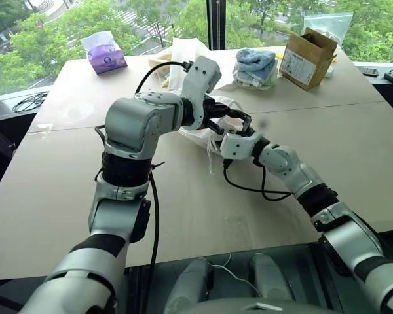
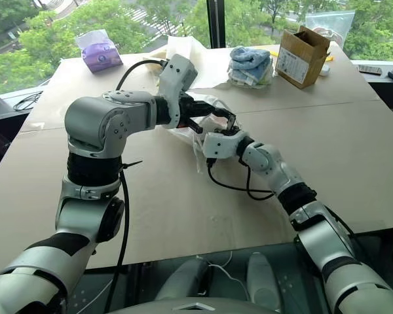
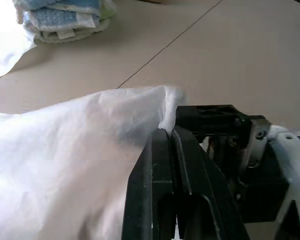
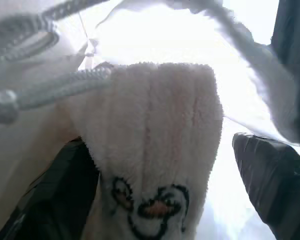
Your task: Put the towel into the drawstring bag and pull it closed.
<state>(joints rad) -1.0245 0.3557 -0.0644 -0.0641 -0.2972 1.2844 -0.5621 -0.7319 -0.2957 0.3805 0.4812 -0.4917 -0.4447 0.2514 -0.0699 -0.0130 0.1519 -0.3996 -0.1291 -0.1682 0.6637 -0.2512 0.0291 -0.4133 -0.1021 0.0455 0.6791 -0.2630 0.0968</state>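
Left gripper (image 3: 171, 137) clamped tight on the drawstring bag (image 3: 75, 150), rim pinched up off the table (image 1: 183, 216). Right gripper (image 4: 160, 165) at the mouth with fingers (image 4: 270, 175) spread wide, the towel (image 4: 155, 145) lying between them, nose poked into the bag under the cords (image 4: 50, 85). Best done by keeping that rim lifted and nudging the towel deeper before reaching for the cords. Towel's lower end cut off in the right wrist view; bag depth hard to judge. Cord knots not made out.
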